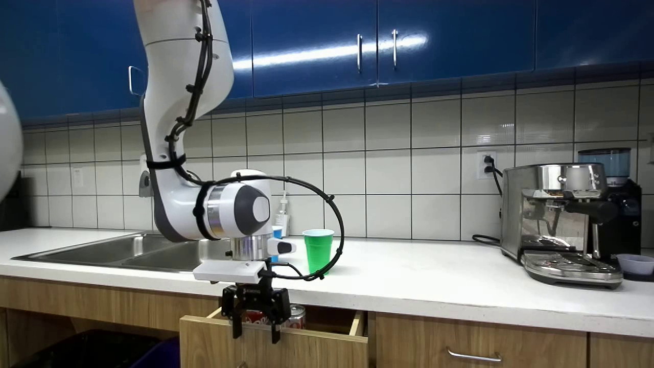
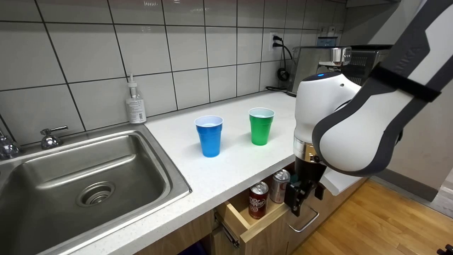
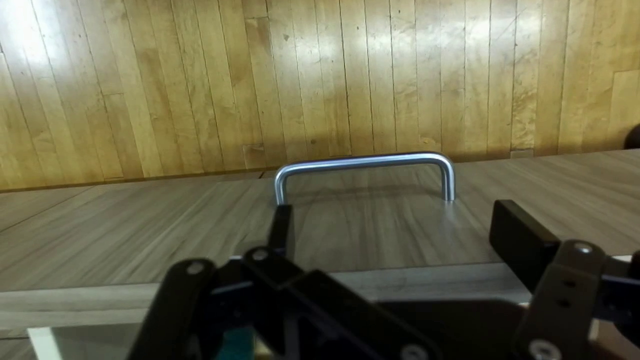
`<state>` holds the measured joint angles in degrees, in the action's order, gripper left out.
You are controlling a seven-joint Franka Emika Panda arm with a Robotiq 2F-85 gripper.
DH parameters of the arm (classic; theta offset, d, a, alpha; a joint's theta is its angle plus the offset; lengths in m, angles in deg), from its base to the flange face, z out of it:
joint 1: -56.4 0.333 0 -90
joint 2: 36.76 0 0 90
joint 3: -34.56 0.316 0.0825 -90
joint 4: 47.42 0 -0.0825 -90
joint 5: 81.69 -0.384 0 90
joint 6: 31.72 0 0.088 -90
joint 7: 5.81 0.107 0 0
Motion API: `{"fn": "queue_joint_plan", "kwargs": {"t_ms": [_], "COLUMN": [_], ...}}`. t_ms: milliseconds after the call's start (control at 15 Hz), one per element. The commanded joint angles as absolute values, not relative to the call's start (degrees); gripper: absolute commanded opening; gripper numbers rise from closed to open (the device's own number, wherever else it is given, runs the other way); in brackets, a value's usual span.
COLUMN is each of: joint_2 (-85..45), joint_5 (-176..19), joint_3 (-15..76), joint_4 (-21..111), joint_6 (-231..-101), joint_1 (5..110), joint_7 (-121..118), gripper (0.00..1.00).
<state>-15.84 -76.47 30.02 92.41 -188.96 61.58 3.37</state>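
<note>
My gripper (image 1: 256, 333) is open and empty, its fingers pointing down at the front edge of a pulled-out wooden drawer (image 1: 317, 353). Its fingers also show in an exterior view (image 2: 307, 202) and in the wrist view (image 3: 392, 227). I cannot tell whether they touch the drawer front. The drawer's metal handle (image 3: 365, 163) lies beyond the fingertips in the wrist view. Inside the drawer stand a dark red Dr Pepper can (image 2: 258, 201) and a silver can (image 2: 279, 187). A teal item (image 3: 237, 345) in the drawer is mostly hidden by the gripper.
On the white counter (image 1: 409, 276) stand a green cup (image 2: 261, 126) and a blue cup (image 2: 210, 137). A steel sink (image 2: 106, 170) and soap bottle (image 2: 136, 104) are beside them. An espresso machine (image 1: 557, 220) stands farther along. Blue cabinets (image 1: 317, 46) hang above.
</note>
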Motion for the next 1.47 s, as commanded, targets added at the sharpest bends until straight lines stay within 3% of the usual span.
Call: {"fn": "queue_joint_plan", "kwargs": {"t_ms": [0, 1400], "joint_2": [-12.81, -8.81], "joint_5": [-76.52, -78.97], "joint_3": [29.29, 30.41], "joint_4": [88.16, 80.03], "joint_6": [-190.05, -188.49], "joint_1": [61.36, 59.59], "joint_7": [4.85, 2.58], "gripper": [1.00, 1.00]}}
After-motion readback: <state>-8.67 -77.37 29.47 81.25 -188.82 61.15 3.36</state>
